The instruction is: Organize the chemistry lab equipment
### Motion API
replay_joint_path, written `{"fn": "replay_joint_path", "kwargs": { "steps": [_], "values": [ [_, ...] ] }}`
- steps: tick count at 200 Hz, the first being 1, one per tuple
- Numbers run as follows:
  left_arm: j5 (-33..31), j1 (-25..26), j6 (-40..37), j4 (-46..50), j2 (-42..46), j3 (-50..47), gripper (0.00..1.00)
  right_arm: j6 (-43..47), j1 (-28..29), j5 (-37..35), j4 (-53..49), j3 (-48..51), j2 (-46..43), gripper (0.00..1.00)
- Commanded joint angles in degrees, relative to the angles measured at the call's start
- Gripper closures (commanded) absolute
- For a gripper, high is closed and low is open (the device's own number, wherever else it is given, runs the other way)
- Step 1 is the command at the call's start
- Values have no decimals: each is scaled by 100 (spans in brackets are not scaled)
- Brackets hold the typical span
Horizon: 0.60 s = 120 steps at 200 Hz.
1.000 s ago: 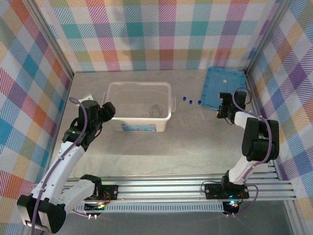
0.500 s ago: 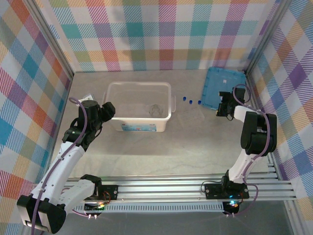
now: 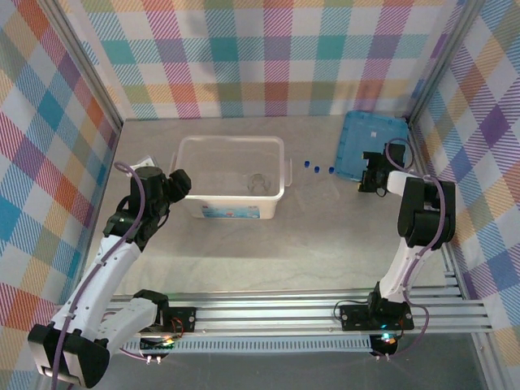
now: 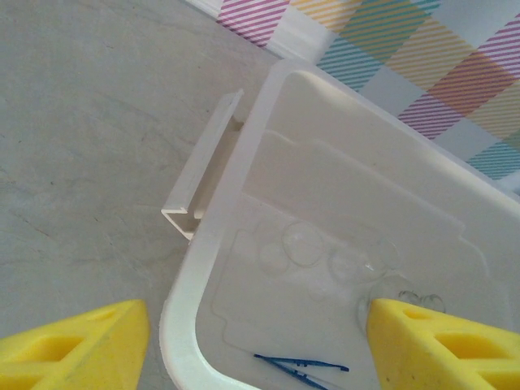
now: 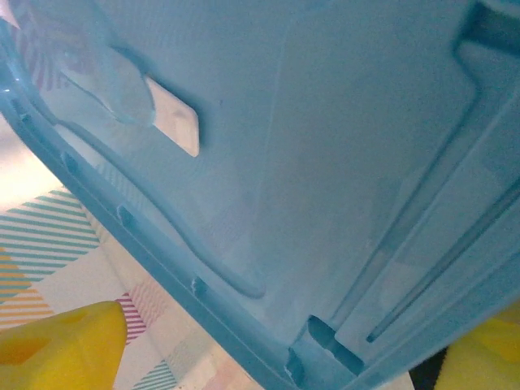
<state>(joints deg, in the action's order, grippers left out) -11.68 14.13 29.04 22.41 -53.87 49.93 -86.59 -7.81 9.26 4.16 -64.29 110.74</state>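
A: Gripper status?

B: Both spread, pinching nothing. The left gripper (image 4: 256, 325) hovers above the wall of the plastic box (image 3: 188, 145) at its lower left corner. The right gripper (image 3: 370, 180) is at the right of the frame, with the rim of the blue lid (image 3: 370, 130) sitting in its gap. No clamp that I can see.

A: Equipment?

B: The tweezers (image 4: 301, 366) and a small glass piece (image 3: 258, 184) are on the box floor, mid-frame. Three blue-capped tubes (image 3: 318, 168) lie on the table (image 3: 268, 244) between box and lid, touching neither.

A: So the tubes look outstanding.

B: I'd say so. If the right arm takes the lid first, it should bite deep on the rim, close square, lift slowly and swing away from the tubes, since they'll likely roll. The left arm should close on the wall only, to steady the box, and stay off the glass.
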Motion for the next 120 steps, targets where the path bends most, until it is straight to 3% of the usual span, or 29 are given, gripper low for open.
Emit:
{"fn": "replay_joint_path", "kwargs": {
  "steps": [1, 59, 120],
  "values": [
    [-124, 55, -104, 36, 122, 75, 29, 71, 28, -55, 117, -214, 313, 13],
    [-45, 60, -48, -31, 35, 48, 29, 344, 43, 20, 1639, -15, 408, 15],
    [7, 55, -35, -96, -29, 102, 29, 766, 52, -321, 2611, 643, -431, 22]
  ]
}}
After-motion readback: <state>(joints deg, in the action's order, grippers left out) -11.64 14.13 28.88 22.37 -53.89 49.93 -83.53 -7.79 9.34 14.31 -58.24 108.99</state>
